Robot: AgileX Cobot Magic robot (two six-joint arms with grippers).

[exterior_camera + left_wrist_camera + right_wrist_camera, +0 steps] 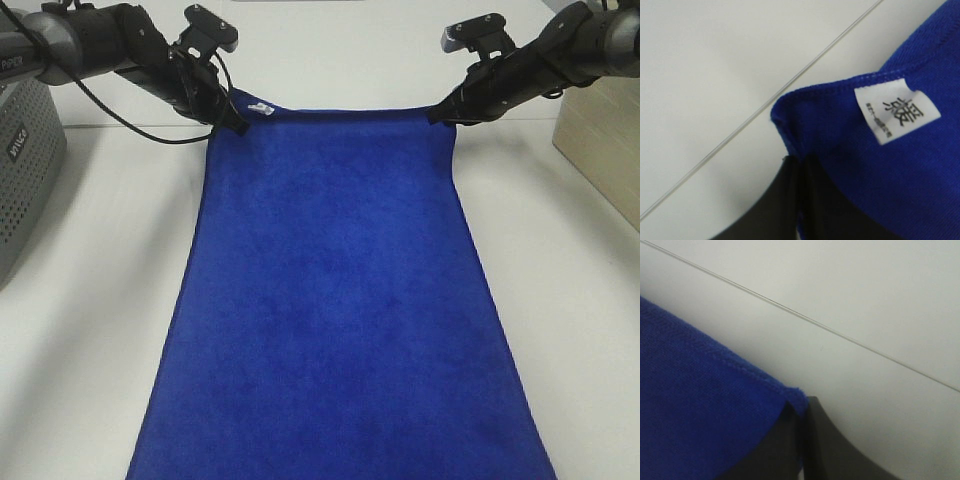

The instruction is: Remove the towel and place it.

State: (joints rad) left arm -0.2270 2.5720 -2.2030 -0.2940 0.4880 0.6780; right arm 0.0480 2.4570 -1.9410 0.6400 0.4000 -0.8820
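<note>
The royal-blue towel [335,300] lies spread lengthwise down the white table, running from the far middle to the near edge of the view. Its white tag [258,108] sits at the far left corner and shows close up in the left wrist view [896,114]. My left gripper [236,124] is shut on the far left corner of the towel [805,120]. My right gripper [440,115] is shut on the far right corner of the towel [705,405]. Both corners are pinched between dark fingers [785,200] [815,440].
A grey perforated box [25,170] stands at the left edge. A pale wooden box [605,150] stands at the right edge. White table surface [100,280] lies on both sides of the towel. A thin seam line [840,335] crosses the table beyond the far corners.
</note>
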